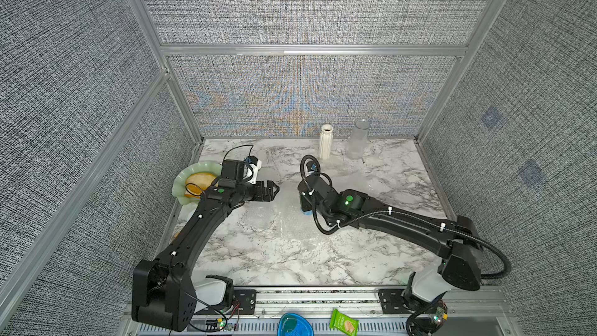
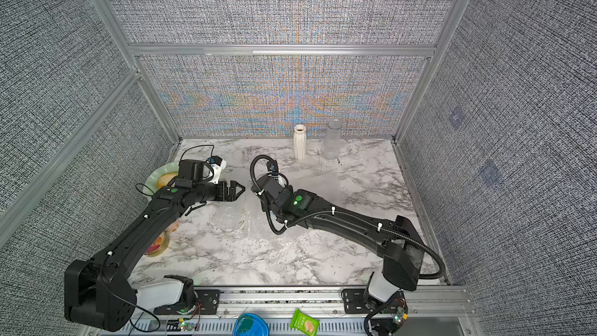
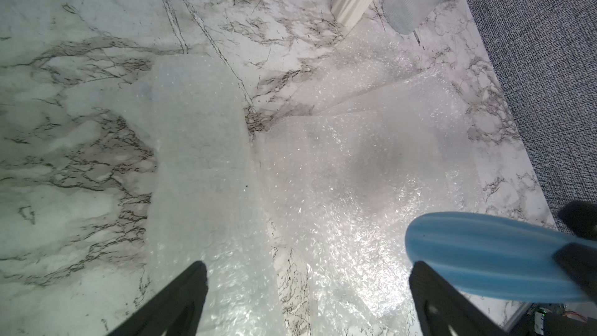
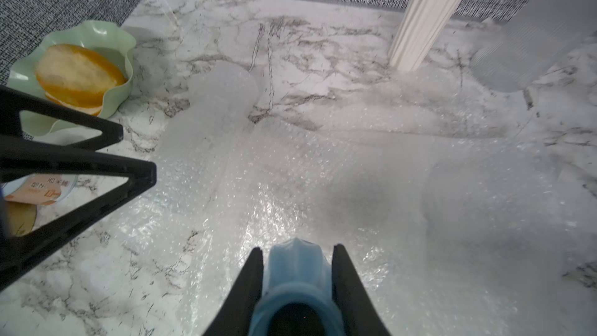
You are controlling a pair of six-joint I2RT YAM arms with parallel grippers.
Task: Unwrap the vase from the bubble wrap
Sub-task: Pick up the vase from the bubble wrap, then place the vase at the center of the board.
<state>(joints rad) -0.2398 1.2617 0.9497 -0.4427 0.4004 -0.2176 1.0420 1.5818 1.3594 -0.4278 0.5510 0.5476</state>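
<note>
Bench (image 1: 323,253) of white marble pattern with grey veins. Spread flat across its middle, overlapping sheets of bubble wrap (image 3: 323,172), reaching as far as the foot of an upright white ribbed vase (image 1: 326,142) near the back edge, with a clear ribbed glass vessel (image 1: 358,138) upright just beside that. At the left edge, a pale green wavy-rimmed bowl (image 4: 97,29) holding a bun (image 4: 77,75), and nearer the front two small containers (image 2: 160,244), partly hidden.
</note>
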